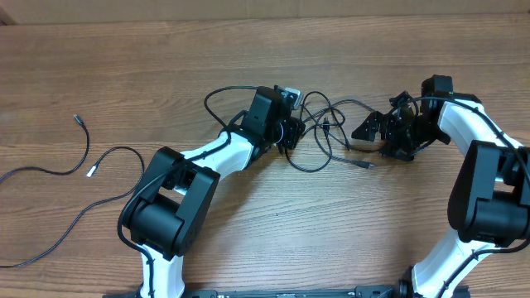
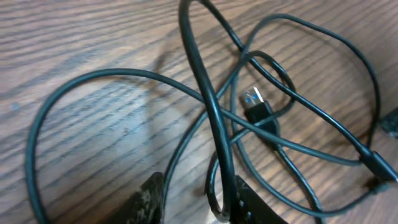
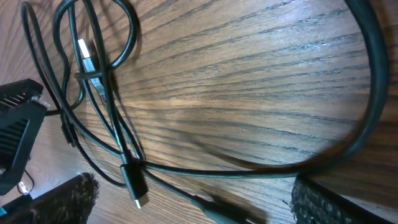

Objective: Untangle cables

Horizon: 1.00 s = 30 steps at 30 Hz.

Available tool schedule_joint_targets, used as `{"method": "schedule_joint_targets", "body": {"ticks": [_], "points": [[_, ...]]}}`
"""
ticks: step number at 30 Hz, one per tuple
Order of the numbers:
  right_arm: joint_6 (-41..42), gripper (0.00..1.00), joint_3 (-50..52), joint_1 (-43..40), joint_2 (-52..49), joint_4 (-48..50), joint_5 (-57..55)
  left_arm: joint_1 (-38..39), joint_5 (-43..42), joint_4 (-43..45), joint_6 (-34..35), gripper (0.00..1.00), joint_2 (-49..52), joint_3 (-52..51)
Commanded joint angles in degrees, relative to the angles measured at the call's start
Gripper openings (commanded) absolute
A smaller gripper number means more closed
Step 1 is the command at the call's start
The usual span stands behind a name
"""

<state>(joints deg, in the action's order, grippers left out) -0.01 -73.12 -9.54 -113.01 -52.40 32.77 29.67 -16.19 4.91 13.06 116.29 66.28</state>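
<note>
Black cables (image 1: pixel 327 136) are seen tangled at upper centre of the overhead frame. One strand (image 2: pixel 214 124) is threaded between the fingers of the left gripper (image 2: pixel 198 186); a firm pinch cannot be confirmed. The right gripper (image 3: pixel 196 190) is spread wide, empty. That strand should be drawn out slowly.

Two robot arms reaching in from the lower edge, left arm (image 1: pixel 211 153) and right arm (image 1: pixel 489 157), two loose cables lying at frame left, upper cable (image 1: pixel 85 141) and lower cable (image 1: pixel 122 149), one tangle of cables (image 1: pixel 327 132) sitting at centre, strand count unclear, one wooden table (image 1: pixel 124 58).
</note>
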Motion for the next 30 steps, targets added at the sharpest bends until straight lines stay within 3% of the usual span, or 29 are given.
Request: {"method": "schedule_joint_targets", "body": {"ticks": [1,5,11,17,22,30], "points": [[-0.4,0.98,0.4,0.2,-0.6,0.4,0.6,0.4,3.3,0.1,-1.5,0.29,0.4,0.7],[-0.4,0.98,0.4,0.2,-0.6,0.7,0.6,0.3,3.2,1.4,-0.9,0.27,0.4,0.7],[-0.4,0.98,0.4,0.2,-0.6,0.9,0.6,0.5,3.3,2.3,-0.7,0.12,0.4,0.7],[-0.4,0.98,0.4,0.2,-0.6,0.9,0.6,0.5,3.5,2.8,-0.6,0.05,0.6,0.7],[-0.5,0.98,0.4,0.2,-0.6,0.5,0.3,0.3,2.1,2.8,1.7,0.04,0.0,0.8],[-0.5,1.00,0.4,0.2,-0.6,-1.3,-4.2,0.3,1.6,-8.1,2.1,0.04,-15.6,4.9]]}}
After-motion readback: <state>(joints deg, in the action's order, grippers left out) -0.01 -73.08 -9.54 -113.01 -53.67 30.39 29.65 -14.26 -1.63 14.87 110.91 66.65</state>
